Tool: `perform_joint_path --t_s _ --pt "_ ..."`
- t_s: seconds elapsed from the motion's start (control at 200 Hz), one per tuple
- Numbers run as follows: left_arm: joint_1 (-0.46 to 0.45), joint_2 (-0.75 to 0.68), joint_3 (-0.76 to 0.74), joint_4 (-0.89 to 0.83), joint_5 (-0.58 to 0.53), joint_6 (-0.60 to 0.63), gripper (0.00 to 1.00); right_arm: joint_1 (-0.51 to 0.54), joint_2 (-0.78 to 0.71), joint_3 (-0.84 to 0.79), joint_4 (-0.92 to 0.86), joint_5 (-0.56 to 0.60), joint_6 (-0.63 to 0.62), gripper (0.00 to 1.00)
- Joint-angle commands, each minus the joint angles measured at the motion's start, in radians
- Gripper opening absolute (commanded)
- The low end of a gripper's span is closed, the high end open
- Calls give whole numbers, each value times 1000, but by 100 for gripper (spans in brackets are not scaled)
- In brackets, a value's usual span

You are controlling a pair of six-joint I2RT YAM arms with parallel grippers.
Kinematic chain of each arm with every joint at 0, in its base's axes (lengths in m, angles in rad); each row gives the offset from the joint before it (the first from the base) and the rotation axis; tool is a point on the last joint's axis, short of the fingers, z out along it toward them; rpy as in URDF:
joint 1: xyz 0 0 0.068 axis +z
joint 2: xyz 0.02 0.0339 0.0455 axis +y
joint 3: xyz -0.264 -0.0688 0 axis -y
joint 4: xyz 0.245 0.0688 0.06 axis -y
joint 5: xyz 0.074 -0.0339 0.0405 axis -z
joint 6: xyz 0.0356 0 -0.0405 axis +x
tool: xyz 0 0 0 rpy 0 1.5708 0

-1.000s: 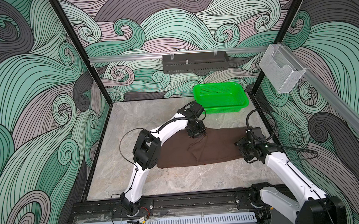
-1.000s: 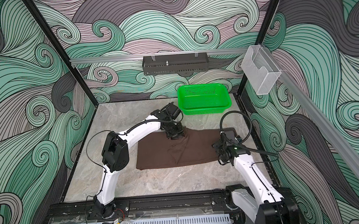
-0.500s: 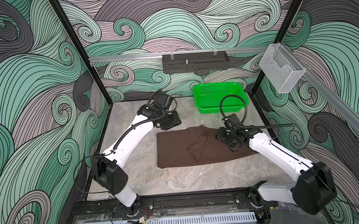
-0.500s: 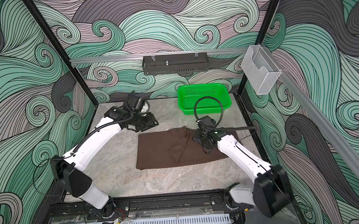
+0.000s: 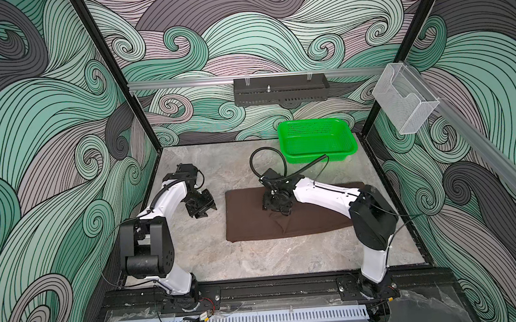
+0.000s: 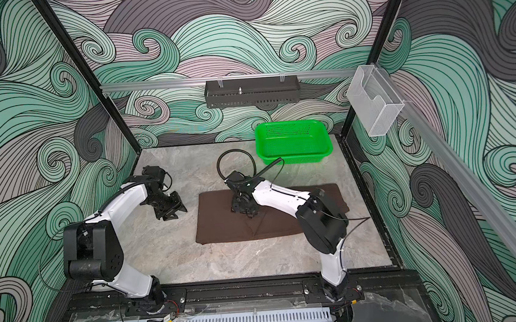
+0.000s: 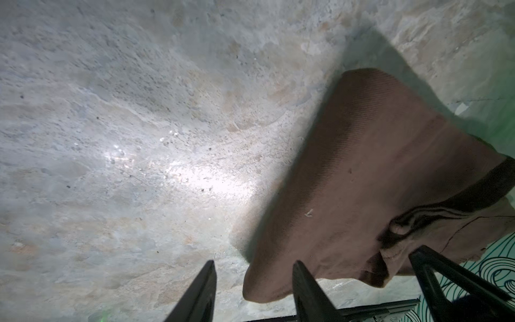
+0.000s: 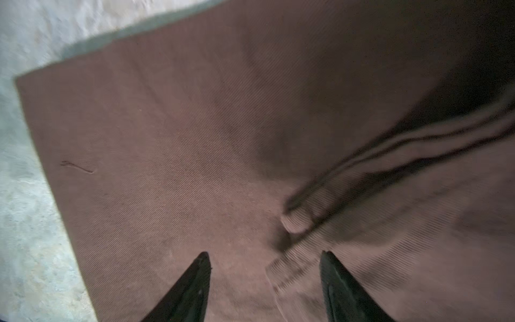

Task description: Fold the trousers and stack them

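Right wrist view, item one? asks the clerk.

Me: My right hand, fingers spread, nothing pinched between them. Beneath it, the trousers: brown twill, with a ridge of creases running off beside one finger. Grey bench shows past the cloth's straight edge.

Clerk: Item two, the other wrist?

Me: My left hand, fingers likewise apart and holding nothing, over bare bench. One corner of the trousers lies just beside it.

Clerk: And from above, front to back?

Me: In both top views, the left hand is low over the bench, just left of the trousers' short edge, not touching.
The trousers are folded into a long flat band across the middle and right of the bench.
The right hand points down onto the band's left half; whether its tips press the cloth I cannot tell.
Behind, apart from the cloth, a green basket sits in the far right corner.
On the back wall hangs a black rack.
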Motion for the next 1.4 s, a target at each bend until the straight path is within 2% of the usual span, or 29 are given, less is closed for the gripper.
perform_joint_path --t_s 0.0,0.21,0.45,0.595,0.7,0.796,1.061,1.396 --pt "19 -19 -14 -10 57 50 48 -5 51 23 -5 -42 -14 63" --pt "45 -40 -41 -11 91 72 48 -24 80 -40 -4 -66 -4 63" --pt "48 -45 -53 -25 146 107 49 -96 -139 -220 -120 127 -15 62" --pt "47 -33 -66 -26 187 131 49 -146 -257 -300 -163 183 -43 62" --pt "44 -23 -95 -4 222 134 49 -144 -278 -277 -210 203 -84 64" --pt "43 -17 -119 12 230 136 49 -107 -246 -212 -241 204 -139 66" --pt "51 -25 -117 10 233 137 49 57 -23 68 -381 290 -246 70" --pt "68 -26 -115 6 239 151 49 85 144 135 -395 296 -248 69"
